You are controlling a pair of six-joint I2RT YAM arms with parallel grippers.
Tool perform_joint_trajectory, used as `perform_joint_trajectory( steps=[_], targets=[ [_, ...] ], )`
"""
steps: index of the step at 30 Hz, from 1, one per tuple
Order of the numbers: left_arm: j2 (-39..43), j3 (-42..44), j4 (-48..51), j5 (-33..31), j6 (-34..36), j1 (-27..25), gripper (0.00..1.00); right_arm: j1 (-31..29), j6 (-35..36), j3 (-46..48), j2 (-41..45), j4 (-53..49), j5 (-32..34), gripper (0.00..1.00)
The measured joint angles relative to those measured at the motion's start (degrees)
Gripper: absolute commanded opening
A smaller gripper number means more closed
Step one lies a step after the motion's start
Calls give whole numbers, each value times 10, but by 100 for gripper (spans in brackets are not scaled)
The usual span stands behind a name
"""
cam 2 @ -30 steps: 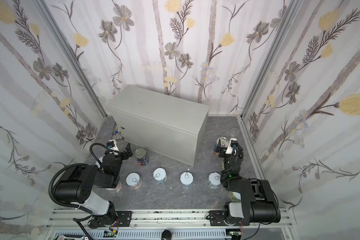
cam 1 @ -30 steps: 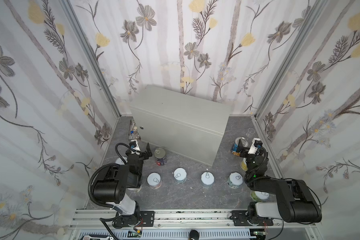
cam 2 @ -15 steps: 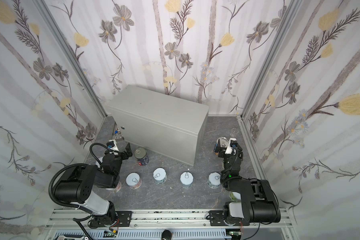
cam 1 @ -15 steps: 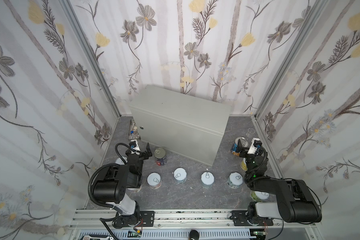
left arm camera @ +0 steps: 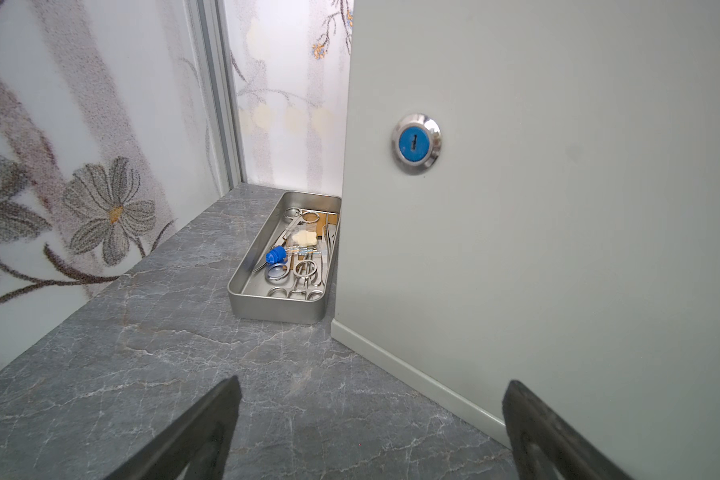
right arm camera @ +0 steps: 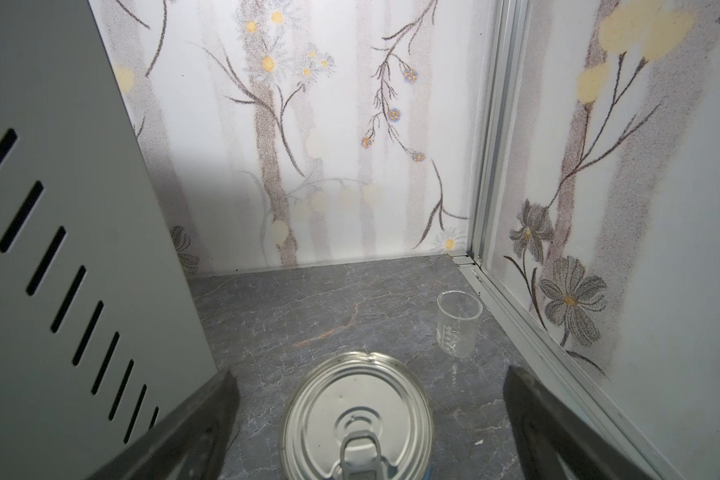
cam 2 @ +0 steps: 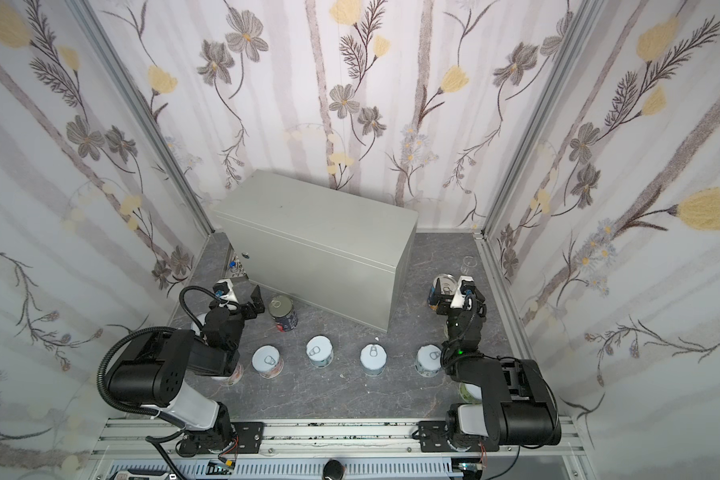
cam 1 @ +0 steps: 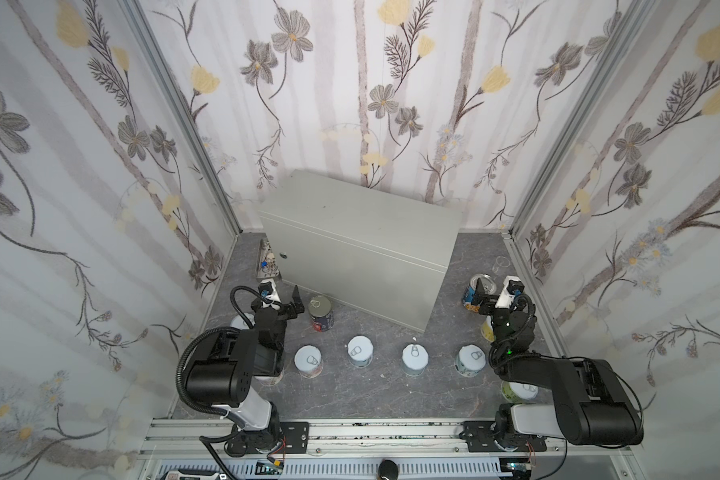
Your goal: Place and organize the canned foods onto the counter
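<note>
**No cans on the table yet**

Marbled floor (cam 1: 371, 395), floral walls. Every can in view stands on the floor. The table (cam 1: 366, 216), a grey locked box, carries nothing. Four short cans (cam 1: 360, 351) sit in a row before it; others are half hidden under the arms. The left tool (cam 1: 281, 296) is wide and empty, beside the red can (cam 1: 321, 313). The right tool (right arm camera: 371, 372) is wide, straddling the blue can (right arm camera: 356, 415), apparently lined up to grip.

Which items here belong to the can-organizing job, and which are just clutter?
Job: grey cabinet; navy-red tall can; blue tall can; short pull-tab cans.
Clutter: metal instrument tray; glass beaker.
</note>
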State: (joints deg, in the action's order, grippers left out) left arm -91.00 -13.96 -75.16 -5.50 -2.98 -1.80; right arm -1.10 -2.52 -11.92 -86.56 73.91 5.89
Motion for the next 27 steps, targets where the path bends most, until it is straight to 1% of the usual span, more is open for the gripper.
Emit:
perform_joint_trajectory(
  steps=[15, 18, 20, 23, 27],
  targets=[
    [0, -2, 0, 6, 0, 3, 100, -3, 0, 3, 0, 0, 1, 100],
    [0, -2, 0, 6, 0, 2, 100, -8, 0, 6, 19, -5, 13, 100],
    [9, -7, 18, -1, 0, 1, 100, -12, 0, 9, 38, -10, 25, 100],
    [40, -31, 61, -12, -1, 0, 100, -18, 0, 6, 81, -49, 44, 100],
    [97, -76, 146, -23, -2, -2, 100, -20, -26, -43, 156, -170, 86, 100]
  ],
)
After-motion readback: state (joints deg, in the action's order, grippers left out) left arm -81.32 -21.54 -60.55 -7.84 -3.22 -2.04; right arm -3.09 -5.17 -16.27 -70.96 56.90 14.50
